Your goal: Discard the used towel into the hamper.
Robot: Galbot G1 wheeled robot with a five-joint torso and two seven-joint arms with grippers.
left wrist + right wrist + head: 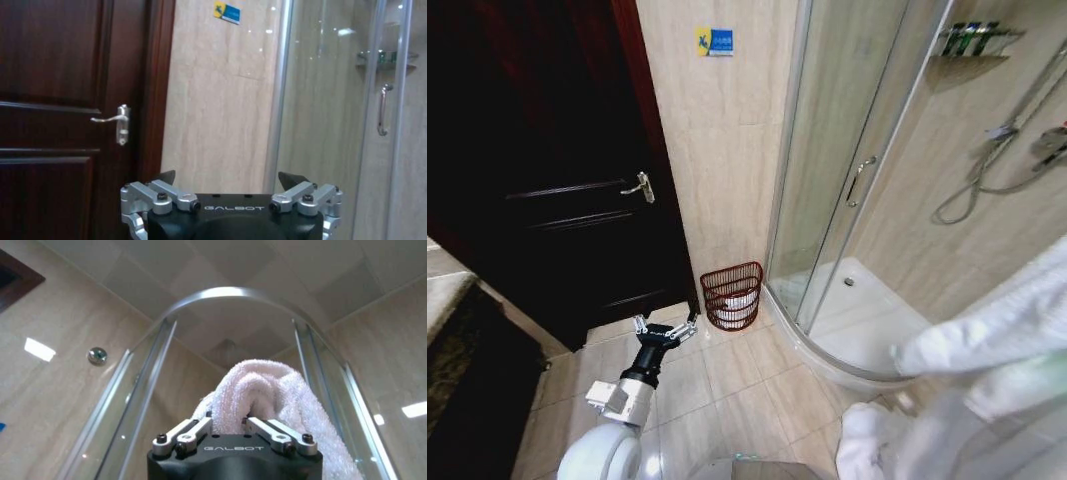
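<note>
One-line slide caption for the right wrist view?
Right gripper shut on a white towel, raised in front of the curved shower enclosure.

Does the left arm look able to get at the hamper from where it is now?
Probably not: the open left pincer is held level, high above the floor and well short of the hamper.

One hamper [732, 295], one towel [267, 390], two hands: left hand [665, 328], right hand [229, 426].
</note>
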